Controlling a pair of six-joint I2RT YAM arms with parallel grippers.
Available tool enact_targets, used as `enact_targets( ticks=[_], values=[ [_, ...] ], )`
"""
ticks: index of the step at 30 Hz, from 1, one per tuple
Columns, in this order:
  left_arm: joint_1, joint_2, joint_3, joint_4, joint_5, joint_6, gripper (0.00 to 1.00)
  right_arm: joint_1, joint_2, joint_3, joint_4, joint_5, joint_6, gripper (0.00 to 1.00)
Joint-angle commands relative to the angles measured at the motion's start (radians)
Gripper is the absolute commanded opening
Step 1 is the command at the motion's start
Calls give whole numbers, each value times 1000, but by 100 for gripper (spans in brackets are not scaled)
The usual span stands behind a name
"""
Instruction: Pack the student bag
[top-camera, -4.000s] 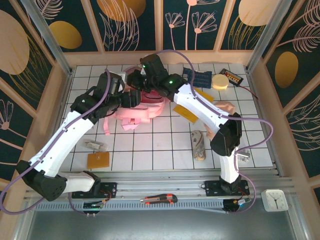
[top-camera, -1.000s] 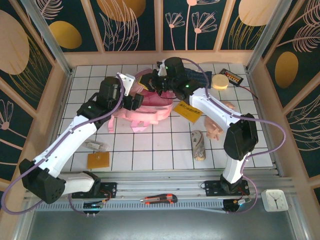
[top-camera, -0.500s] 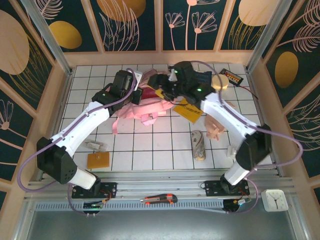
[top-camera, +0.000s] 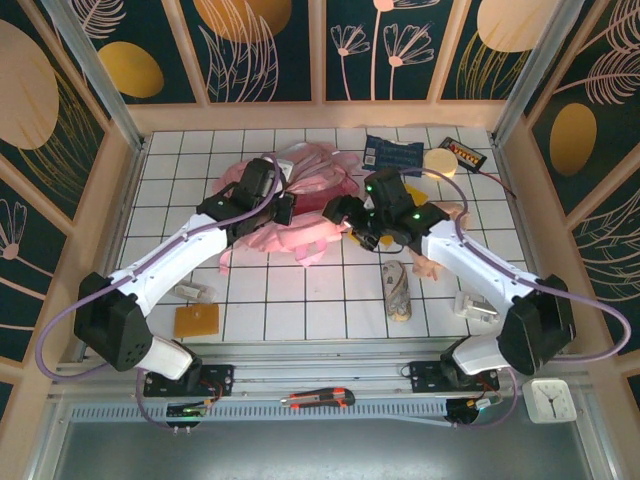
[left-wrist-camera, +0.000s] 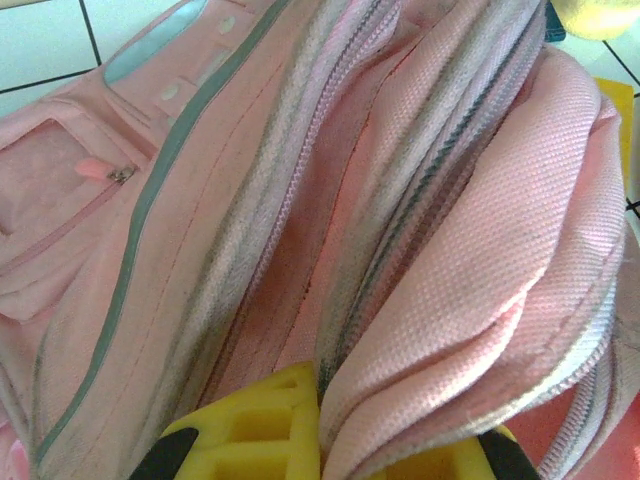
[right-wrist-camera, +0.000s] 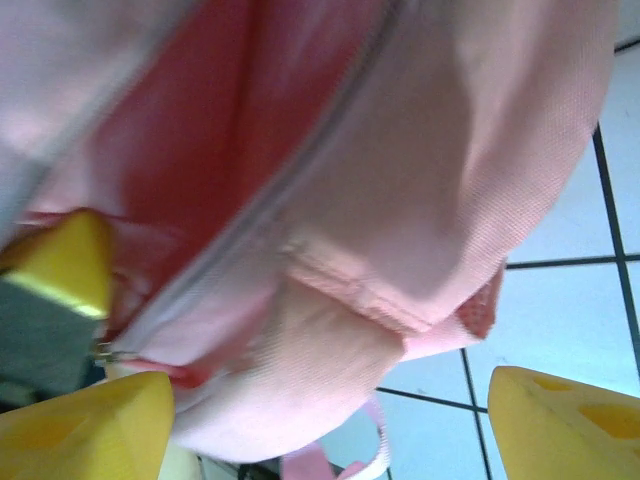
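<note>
1. Nearest to me, well behind both claws, the box cutter (top-camera: 318, 400) is lying on the rail, just where it was before.
2. The left claw (top-camera: 283, 208) is now pressed together and is pinching a fold of the student bag (top-camera: 315, 175). A second ago its jaws were standing spread. In its wrist view, the left claw (left-wrist-camera: 340, 450) is gripping the pink weave (left-wrist-camera: 350, 200), which is bunching up between its yellow fingers (left-wrist-camera: 250, 435).
3. The right claw (top-camera: 340, 212) is standing spread, where a second ago it was clamped. In its wrist view, the right claw (right-wrist-camera: 325, 420) is showing its fingers (right-wrist-camera: 560, 420) wide apart, and the bag's zipped edge (right-wrist-camera: 400, 150) is hanging just ahead of them, ungripped.
4. The bag is lying between the two claws and stretching away beyond them, on the white tiles.
5. The right arm is sitting closer to me than half a second ago, so the blue pouch (top-camera: 392, 152) beyond the right claw is showing fully uncovered.
</note>
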Motion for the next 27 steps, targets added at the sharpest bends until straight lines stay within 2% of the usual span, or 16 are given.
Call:
enact_targets(
  ticks=[1,5,7,10,11,12,17,21,27],
  values=[
    [-4,-58,-3,88,1,-71,0,11,44,-12,122,-36,38,83],
    [-5,-69,-10,96,14,-86,0,4,113,-36,153,-6,16,79],
    [-6,-76,-3,87,9,-82,0,-4,130,-64,165,21,-1,68],
    [-4,-91,28,59,-23,-56,0,-13,128,-132,174,72,-21,20],
    [-2,-94,43,47,-34,-43,0,-15,126,-150,165,93,-32,7],
    [-1,-95,64,29,-51,-29,0,-15,128,-166,156,113,-49,0],
    [85,-100,149,-32,-73,15,0,-12,153,-213,107,218,-131,0],
    [180,-115,193,-54,-101,78,0,1,169,-263,156,271,-171,0],
    [205,-118,208,-92,-177,182,0,17,222,-260,218,278,-236,0]
  ],
)
